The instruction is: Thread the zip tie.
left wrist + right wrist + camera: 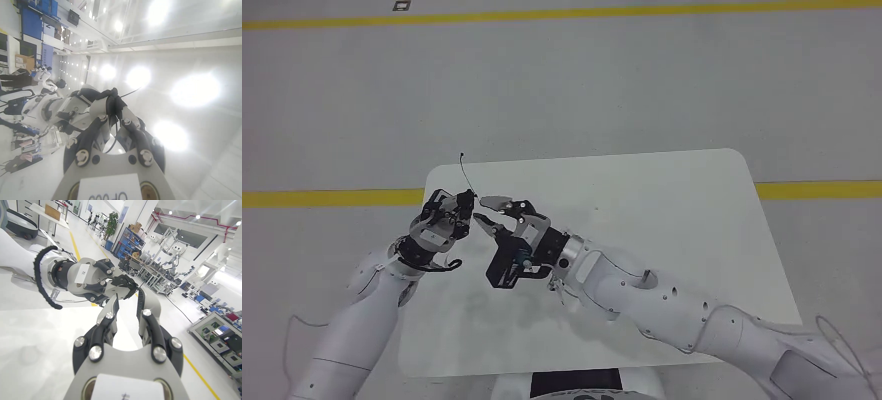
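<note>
A thin black zip tie (466, 175) rises from my left gripper (462, 213), which is shut on it above the white table's (672, 200) left part. In the left wrist view the black pads of the left gripper (113, 96) meet on the zip tie (132, 92); its free end pokes out past them and a strand loops back between the fingers. My right gripper (480, 211) stands open, tip to tip with the left one. In the right wrist view the right gripper's (128, 294) toothed fingers (140, 298) stand on either side of the left gripper's (130, 285) tips.
Both grippers hang over the table's left half; the right arm reaches across its right half (692, 230). The table's left edge (426, 190) lies close beside the left gripper. A yellow floor line (332, 197) runs behind the table.
</note>
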`<action>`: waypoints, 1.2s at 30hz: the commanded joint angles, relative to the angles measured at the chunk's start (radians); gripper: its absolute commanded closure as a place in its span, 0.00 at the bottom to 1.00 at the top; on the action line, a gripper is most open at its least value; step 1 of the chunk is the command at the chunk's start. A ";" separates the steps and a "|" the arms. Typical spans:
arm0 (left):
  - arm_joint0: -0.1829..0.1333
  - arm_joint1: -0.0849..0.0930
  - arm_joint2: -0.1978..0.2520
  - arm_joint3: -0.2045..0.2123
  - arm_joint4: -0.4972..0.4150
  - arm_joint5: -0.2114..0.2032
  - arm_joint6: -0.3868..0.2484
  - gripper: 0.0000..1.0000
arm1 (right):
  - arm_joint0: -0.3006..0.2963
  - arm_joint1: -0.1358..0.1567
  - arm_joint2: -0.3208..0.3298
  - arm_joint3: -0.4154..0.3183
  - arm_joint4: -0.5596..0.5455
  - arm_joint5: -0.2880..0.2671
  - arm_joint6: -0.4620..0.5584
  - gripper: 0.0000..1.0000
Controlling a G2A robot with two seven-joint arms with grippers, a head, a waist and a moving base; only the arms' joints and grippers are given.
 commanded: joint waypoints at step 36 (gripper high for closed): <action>0.000 0.000 0.000 0.000 0.000 0.000 0.000 1.00 | 0.010 -0.021 -0.001 0.023 0.000 0.032 0.012 0.98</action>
